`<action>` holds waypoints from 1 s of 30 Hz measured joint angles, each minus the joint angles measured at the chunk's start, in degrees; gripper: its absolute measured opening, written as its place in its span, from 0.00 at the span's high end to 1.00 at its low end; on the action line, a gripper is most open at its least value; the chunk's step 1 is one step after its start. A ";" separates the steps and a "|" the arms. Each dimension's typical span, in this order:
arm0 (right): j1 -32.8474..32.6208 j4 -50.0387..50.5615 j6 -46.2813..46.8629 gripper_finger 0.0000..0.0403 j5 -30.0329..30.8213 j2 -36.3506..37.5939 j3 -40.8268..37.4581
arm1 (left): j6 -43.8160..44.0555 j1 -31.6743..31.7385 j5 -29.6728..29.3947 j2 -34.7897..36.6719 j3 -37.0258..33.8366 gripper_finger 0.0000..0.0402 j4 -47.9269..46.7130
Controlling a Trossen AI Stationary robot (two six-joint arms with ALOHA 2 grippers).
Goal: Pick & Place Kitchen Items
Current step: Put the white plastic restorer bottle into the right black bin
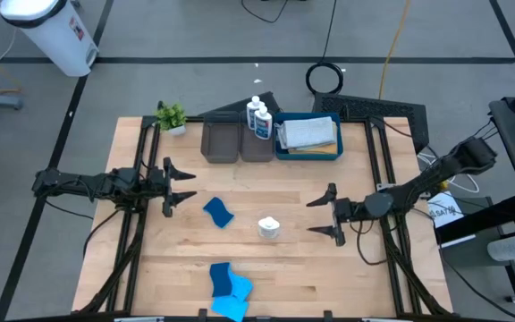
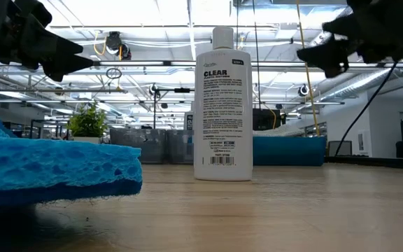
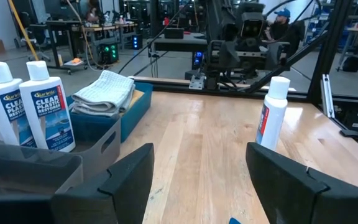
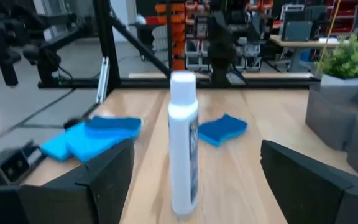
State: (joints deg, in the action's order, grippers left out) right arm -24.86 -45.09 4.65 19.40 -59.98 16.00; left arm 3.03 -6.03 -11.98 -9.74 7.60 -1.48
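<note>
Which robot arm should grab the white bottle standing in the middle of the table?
Probably the right. The right gripper is open, faces the bottle and is close to it. The left gripper is farther off, nearer a blue sponge.

Looks like a big robotics lab or workshop: open ceiling with strip lights [image 2: 152,31], workbenches full of gear [image 3: 98,37], cables across the floor [image 1: 329,36].
</note>
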 joint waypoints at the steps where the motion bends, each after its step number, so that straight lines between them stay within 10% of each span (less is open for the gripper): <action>1: 0.00 -0.16 0.00 0.22 0.02 -0.92 0.88 | -0.01 0.01 -0.01 0.02 0.00 0.36 0.06; 30: 2.09 -7.72 0.25 0.22 -0.03 -20.14 13.10 | 0.00 -0.01 -0.03 0.02 0.00 0.36 0.05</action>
State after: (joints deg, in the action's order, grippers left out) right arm -22.77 -52.81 4.90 19.37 -80.13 29.10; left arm 3.03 -6.04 -12.01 -9.72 7.60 -1.43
